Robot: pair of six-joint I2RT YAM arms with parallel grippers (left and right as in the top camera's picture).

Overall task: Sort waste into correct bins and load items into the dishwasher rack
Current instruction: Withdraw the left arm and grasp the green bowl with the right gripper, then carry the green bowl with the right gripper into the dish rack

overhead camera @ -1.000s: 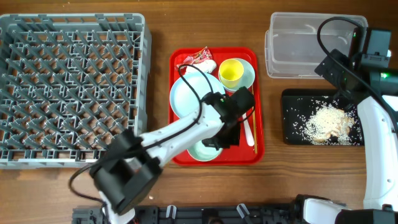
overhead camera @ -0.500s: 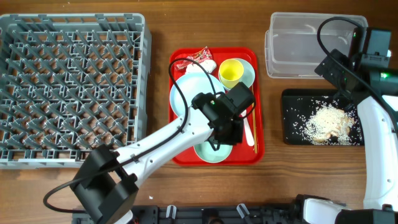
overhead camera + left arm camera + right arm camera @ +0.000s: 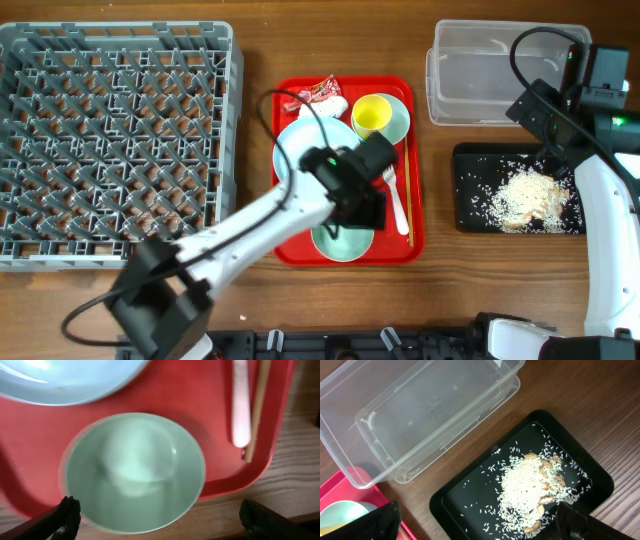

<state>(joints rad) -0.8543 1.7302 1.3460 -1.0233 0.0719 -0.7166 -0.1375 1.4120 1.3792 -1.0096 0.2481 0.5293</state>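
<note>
Left gripper (image 3: 162, 522): its fingers are spread wide and grip nothing. You see one fingertip in each lower corner of the left wrist view, with the near pale-blue bowl (image 3: 132, 472) between them and under the gripper. That bowl sits upright at the near edge of the red tray (image 3: 200, 400), just near of the round plate (image 3: 65, 380). To the bowl's right lie the white fork (image 3: 240, 405) and a thin wooden stick (image 3: 257, 410), side by side.

From overhead, note the yellow cup (image 3: 372, 115) standing in the second bowl (image 3: 402, 118) at the tray's far right, and the red wrapper (image 3: 322, 92) at the far edge. The grey rack (image 3: 115, 140) is well to the left.

Right gripper (image 3: 480, 522): fingers likewise spread, holding nothing, and poised over the black tray (image 3: 470, 495) of rice scraps (image 3: 530, 490), with the clear tub (image 3: 420, 415) just beyond.
</note>
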